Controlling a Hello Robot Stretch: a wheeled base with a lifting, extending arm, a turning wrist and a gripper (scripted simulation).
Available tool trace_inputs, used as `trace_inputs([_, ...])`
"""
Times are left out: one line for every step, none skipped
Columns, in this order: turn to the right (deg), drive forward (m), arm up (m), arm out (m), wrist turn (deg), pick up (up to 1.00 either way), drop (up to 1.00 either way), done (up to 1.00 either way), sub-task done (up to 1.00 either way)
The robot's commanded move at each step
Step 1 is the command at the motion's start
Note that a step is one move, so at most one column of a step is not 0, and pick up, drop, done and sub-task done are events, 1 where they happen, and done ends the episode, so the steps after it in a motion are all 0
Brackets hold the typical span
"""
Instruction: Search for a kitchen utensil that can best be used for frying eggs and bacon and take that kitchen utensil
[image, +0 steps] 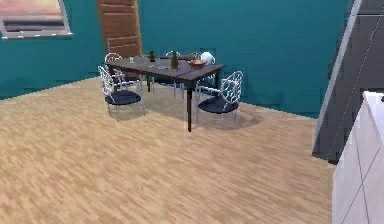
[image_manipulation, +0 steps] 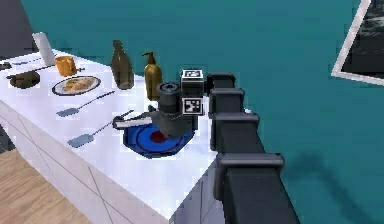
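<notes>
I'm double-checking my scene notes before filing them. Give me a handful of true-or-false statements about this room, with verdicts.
1. Two bottles stand on the white counter. True.
2. Chairs stand around the dark dining table. True.
3. The wall behind the dining table is red. False: the wall is teal.
4. The blue plate lies on the floor. False: the blue plate lies on the counter.
5. A framed picture hangs on the wall. True.
</notes>
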Motion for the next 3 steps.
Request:
trace_inputs([0.0,0.00,-0.12,0.00,0.0,0.00,0.00,0.00,0.00])
trace_inputs([0.0,0.00,0.00,0.00,0.0,1.00,0.00,0.00,0.00])
trace_inputs([0.0,0.00,0.10,0.00,0.0,0.00,0.00,0.00,0.00])
